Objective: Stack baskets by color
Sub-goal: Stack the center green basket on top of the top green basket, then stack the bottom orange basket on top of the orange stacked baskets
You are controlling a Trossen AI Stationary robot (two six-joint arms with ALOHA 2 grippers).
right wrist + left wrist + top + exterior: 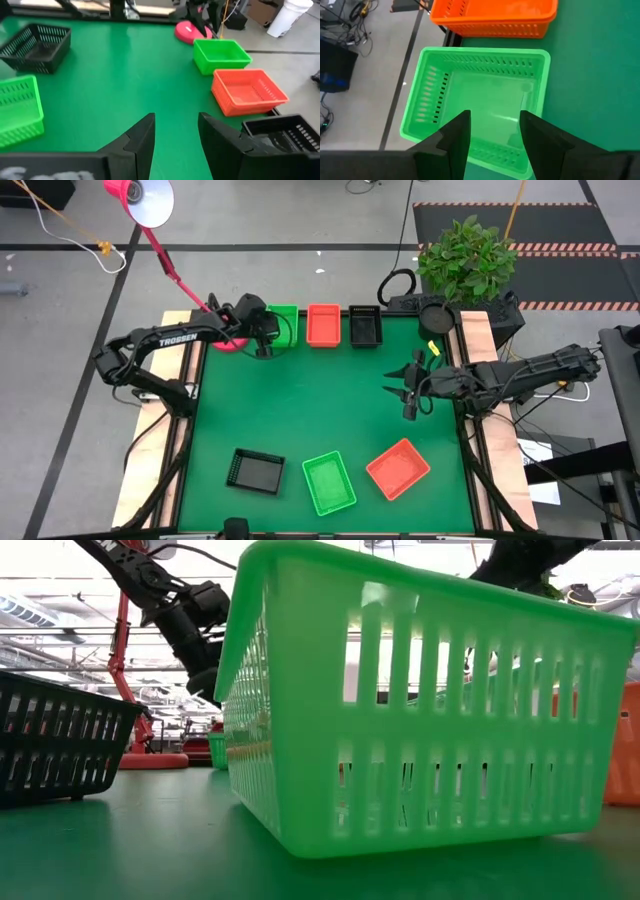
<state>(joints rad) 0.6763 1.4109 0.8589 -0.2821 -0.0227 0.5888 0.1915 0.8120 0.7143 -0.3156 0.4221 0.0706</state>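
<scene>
Hovering at the upper left of the high view, the left gripper (266,340) has its two dark fingers (455,142) spread apart over the near rim of a green basket (283,324), grasping nothing. That basket heads a row along the table's top edge, with an orange-red basket (323,324) just beside it and a black basket (365,326) next along. The right gripper (410,392) waits at centre right, jaws parted and empty above bare felt. Three more baskets lie apart along the bottom: black (254,471), green (329,483) and orange-red (398,468). Six are visible, two per colour, all shallow rectangular plastic with slotted walls. The green table (320,410) has pale wooden side rails; a pink lamp base (189,31) sits at its upper left corner, a potted plant (466,252) at its upper right.
</scene>
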